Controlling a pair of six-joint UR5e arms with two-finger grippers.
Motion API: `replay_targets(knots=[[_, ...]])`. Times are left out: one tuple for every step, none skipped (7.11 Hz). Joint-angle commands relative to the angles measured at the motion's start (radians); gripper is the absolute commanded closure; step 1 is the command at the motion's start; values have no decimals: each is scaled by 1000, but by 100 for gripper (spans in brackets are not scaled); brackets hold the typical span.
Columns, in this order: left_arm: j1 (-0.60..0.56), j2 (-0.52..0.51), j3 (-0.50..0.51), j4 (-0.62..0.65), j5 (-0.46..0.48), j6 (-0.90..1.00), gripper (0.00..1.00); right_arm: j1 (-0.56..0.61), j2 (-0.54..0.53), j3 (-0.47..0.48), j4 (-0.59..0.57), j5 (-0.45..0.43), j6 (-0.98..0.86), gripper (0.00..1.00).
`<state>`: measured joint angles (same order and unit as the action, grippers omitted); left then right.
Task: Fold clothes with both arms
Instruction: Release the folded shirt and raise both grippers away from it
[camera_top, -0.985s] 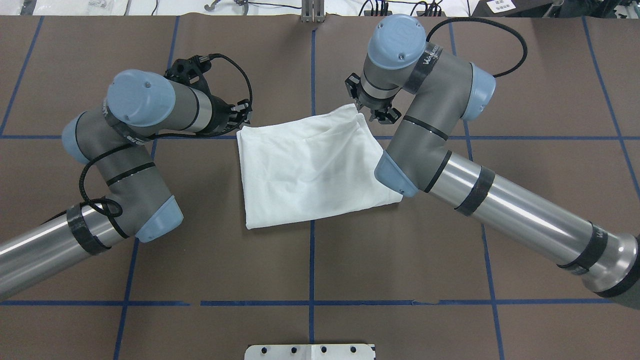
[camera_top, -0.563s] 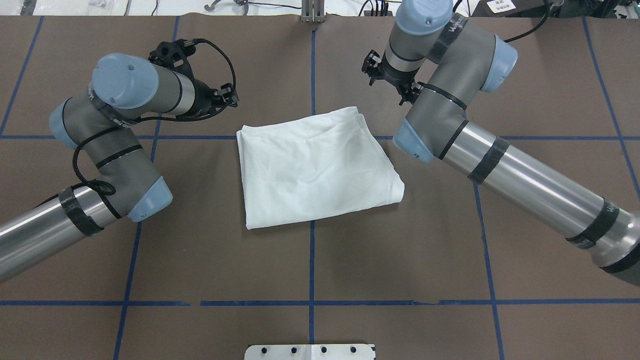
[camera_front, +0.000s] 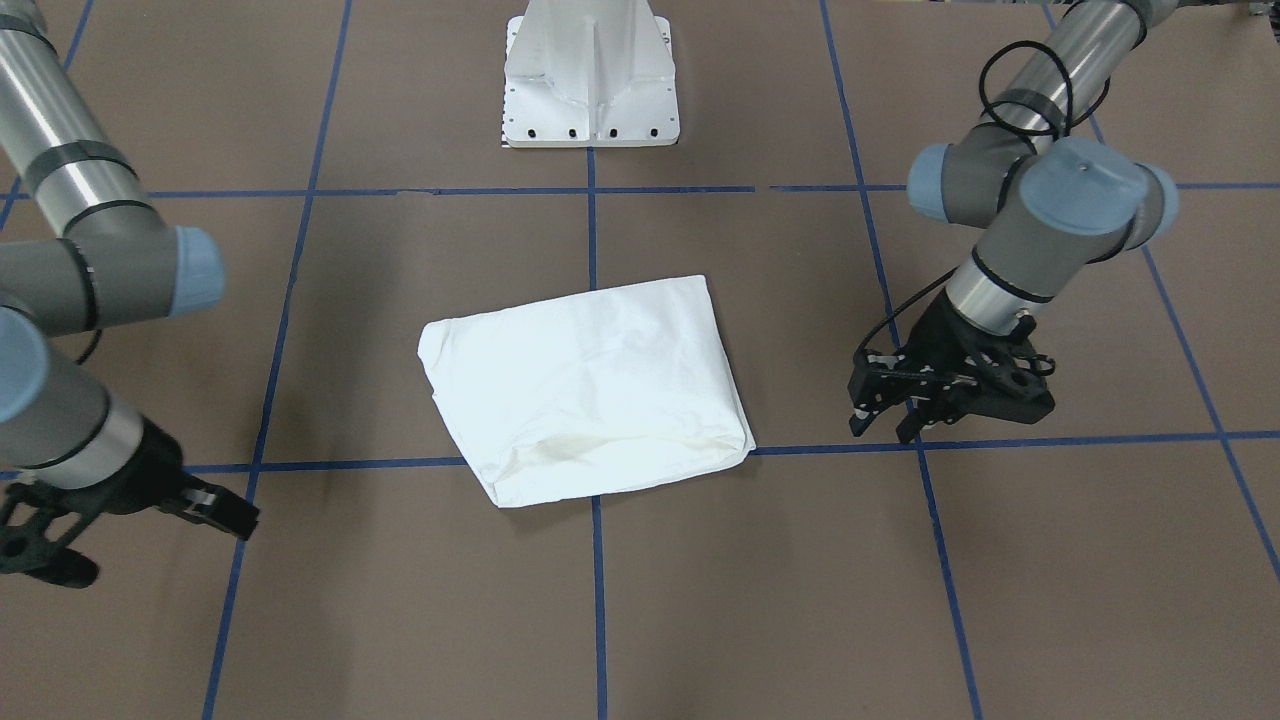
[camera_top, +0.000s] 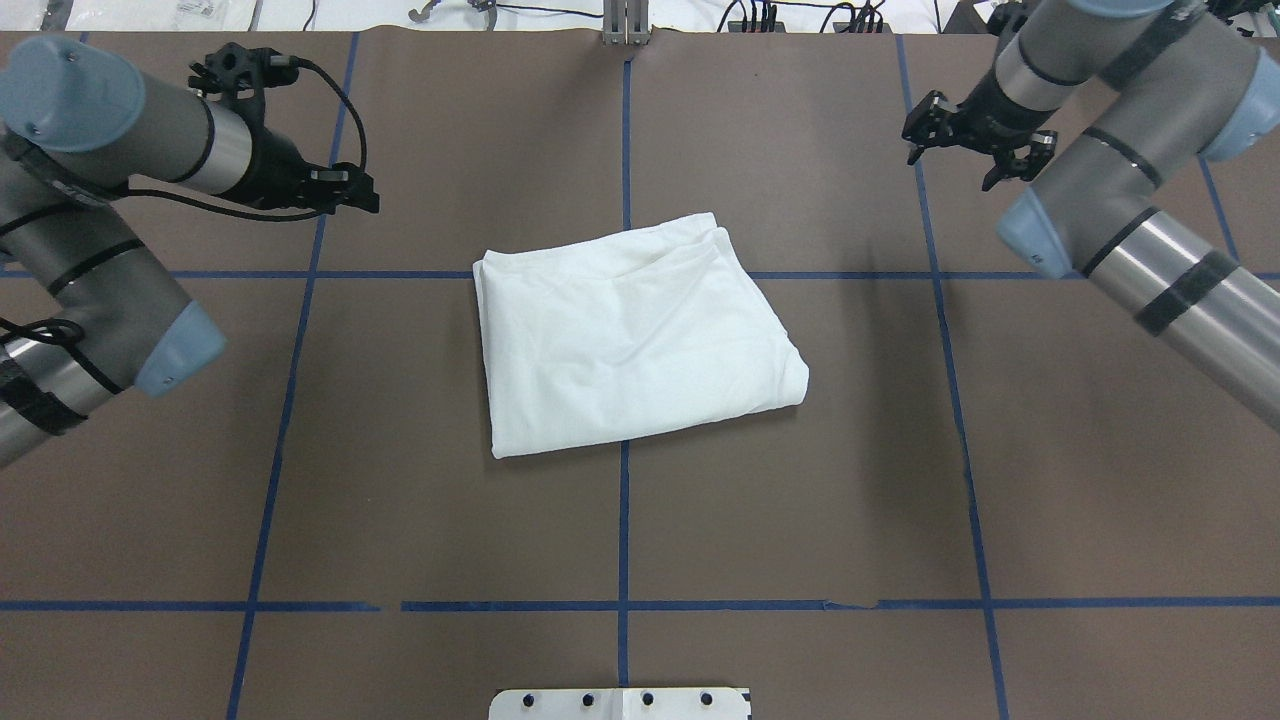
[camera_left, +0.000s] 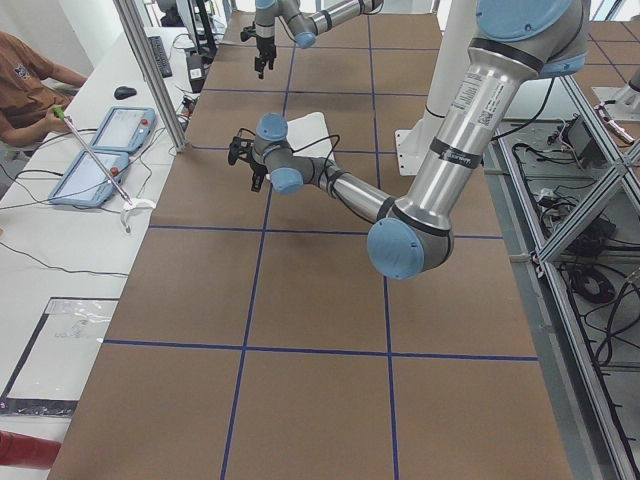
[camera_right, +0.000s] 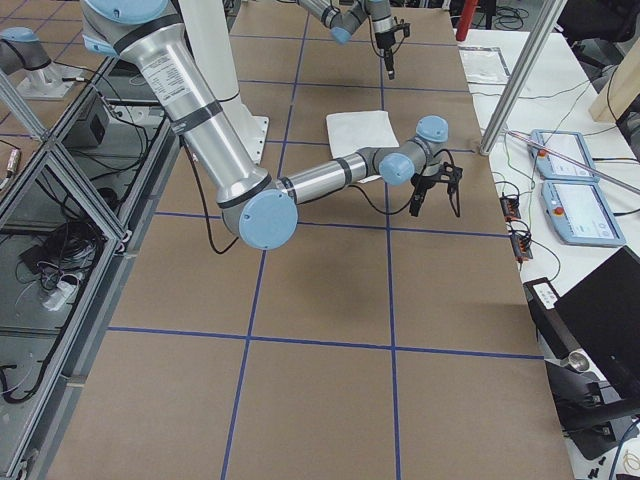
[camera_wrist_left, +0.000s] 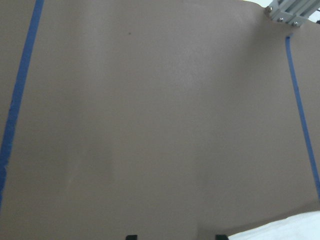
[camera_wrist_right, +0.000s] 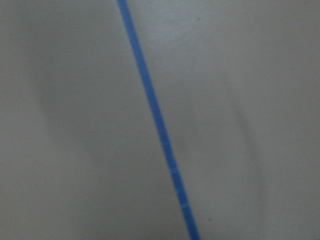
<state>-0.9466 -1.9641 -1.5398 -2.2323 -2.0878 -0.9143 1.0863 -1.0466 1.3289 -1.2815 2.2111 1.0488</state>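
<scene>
Left gripper, jaws spread, and right gripper, apparently spread too, hover empty near the desk's far edge, clear of the folded T-shirt, suggesting folding is done.

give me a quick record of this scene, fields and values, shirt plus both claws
shirt: white, folded into a compact rectangle, lying near the table's middle; no sleeve, collar or print showing
left claw: open, empty, off to the shirt's left side
right claw: open, empty, off to the shirt's right side, toward the far edge
contact: neither claw touches the shirt
table: brown cover with a blue tape grid
pedestal base: white, at the robot's edge, apart from the shirt
</scene>
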Motion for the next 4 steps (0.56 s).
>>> replay_targets(knots=[[-195,147,-13,3,-145,433,38,180,-136,21,-7,111,-338,0],[-274,189,-3,13,-203,588,35,246,-198,20,-7,134,-501,0],[-335,214,19,14,-208,683,35,304,-249,23,-7,156,-606,0],[-395,223,76,14,-210,804,34,355,-303,35,-9,195,-684,0]])
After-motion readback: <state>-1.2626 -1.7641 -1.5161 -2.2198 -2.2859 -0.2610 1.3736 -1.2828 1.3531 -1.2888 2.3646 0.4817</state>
